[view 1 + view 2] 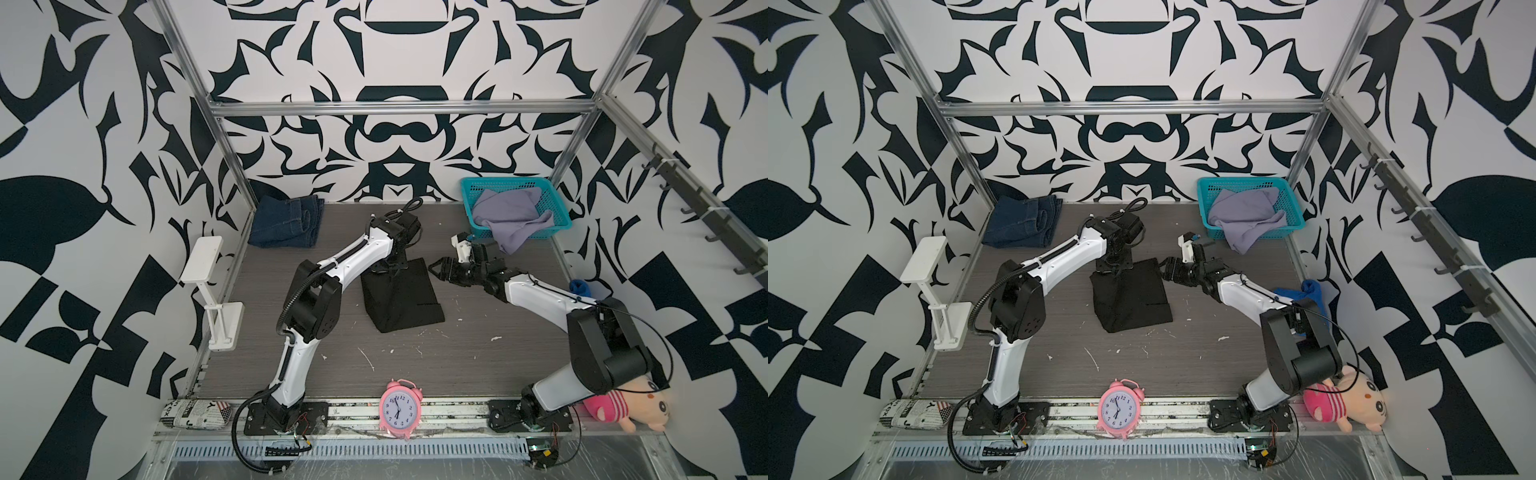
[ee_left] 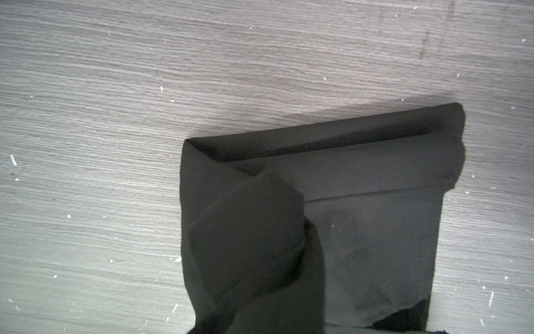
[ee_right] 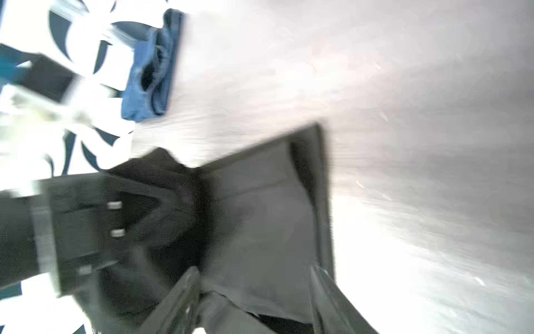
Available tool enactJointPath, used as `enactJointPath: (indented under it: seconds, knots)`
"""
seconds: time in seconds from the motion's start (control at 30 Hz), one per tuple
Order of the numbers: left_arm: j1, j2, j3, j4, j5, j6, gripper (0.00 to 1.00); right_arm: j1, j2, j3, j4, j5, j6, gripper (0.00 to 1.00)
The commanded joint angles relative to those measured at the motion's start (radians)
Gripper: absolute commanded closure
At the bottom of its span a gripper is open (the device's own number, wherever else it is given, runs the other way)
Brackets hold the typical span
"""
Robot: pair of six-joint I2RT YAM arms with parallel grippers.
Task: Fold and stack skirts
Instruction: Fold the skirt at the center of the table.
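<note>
Front edge, in both top views: pink alarm clock [image 1: 400, 409] stands upright at mid front. Newsprint-pattern pouch [image 1: 195, 413] is at the near left corner. Pink striped plush toy [image 1: 631, 405] is at the near right corner, partly behind the right arm [image 1: 540, 299].

Mid table [image 1: 457, 357]: black skirt [image 1: 405, 301] lies approx ctr, folded to a rough rectangle, near edge flat on the wood. Left gripper [image 1: 391, 264] is over its far left corner, pinched tight on the cloth, and that corner is pulled up into a peak. Left wrist view shows the skirt [image 2: 375, 231] w/ a turned-over band along one edge and a bunch of fabric rising toward the lens. The gripper's tips are hidden by it.

Right gripper [image 1: 438, 269] sits just beside the skirt's far right corner, jaws part open, holding nothing. Right wrist view is motion-blurred: both fingers [image 3: 185, 295] apart w/ black cloth seen btwn them; whether they touch it can't be told.

Bright blue cloth [image 1: 1310, 291] lies by the right wall, partly behind the right arm. White stand [image 1: 205, 259] is at the left edge.

Far: denim skirt [image 1: 286, 222] is folded in the back left corner, well apart from the black one. Teal basket [image 1: 505, 181] in the back right corner holds the lavender skirt [image 1: 511, 218], crumpled, one end spilling over the near rim onto the table.
</note>
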Motion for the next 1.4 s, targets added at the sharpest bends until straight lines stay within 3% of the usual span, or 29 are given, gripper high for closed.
enactJointPath:
  seconds: [0.0, 0.17, 0.4, 0.63, 0.67, 0.8, 0.83, 1.03, 1.27, 1.37]
  knots:
    - [-0.008, 0.015, 0.028, -0.046, -0.003, -0.004, 1.00, -0.004, 0.048, -0.036, -0.047, -0.013, 0.000, 0.35]
    - [-0.012, 0.016, 0.031, -0.047, -0.012, -0.003, 1.00, 0.019, 0.119, -0.052, -0.002, -0.049, 0.014, 0.36]
    - [-0.027, 0.036, 0.059, -0.039, -0.007, -0.002, 1.00, 0.036, 0.233, -0.050, 0.079, -0.111, 0.053, 0.45]
    - [-0.044, 0.053, 0.071, -0.012, 0.030, 0.006, 1.00, 0.039, 0.256, -0.052, 0.133, -0.123, 0.084, 0.51]
    - [-0.044, 0.053, 0.070, -0.005, 0.041, 0.009, 0.98, 0.040, 0.254, -0.052, 0.133, -0.123, 0.084, 0.51]
    - [-0.051, 0.052, 0.068, 0.016, 0.065, 0.006, 0.66, 0.039, 0.246, -0.055, 0.142, -0.123, 0.086, 0.52]
    - [-0.051, 0.052, 0.070, 0.020, 0.073, 0.007, 0.63, 0.039, 0.245, -0.054, 0.141, -0.122, 0.085, 0.52]
    - [-0.068, 0.011, 0.137, 0.032, 0.150, 0.003, 0.56, 0.039, 0.248, -0.049, 0.136, -0.120, 0.085, 0.53]
    - [-0.088, -0.147, 0.106, 0.297, 0.342, -0.012, 0.52, 0.037, 0.245, -0.041, 0.124, -0.115, 0.079, 0.54]
    - [-0.090, -0.226, 0.074, 0.364, 0.360, 0.002, 0.50, 0.033, 0.237, -0.043, 0.113, -0.113, 0.074, 0.54]
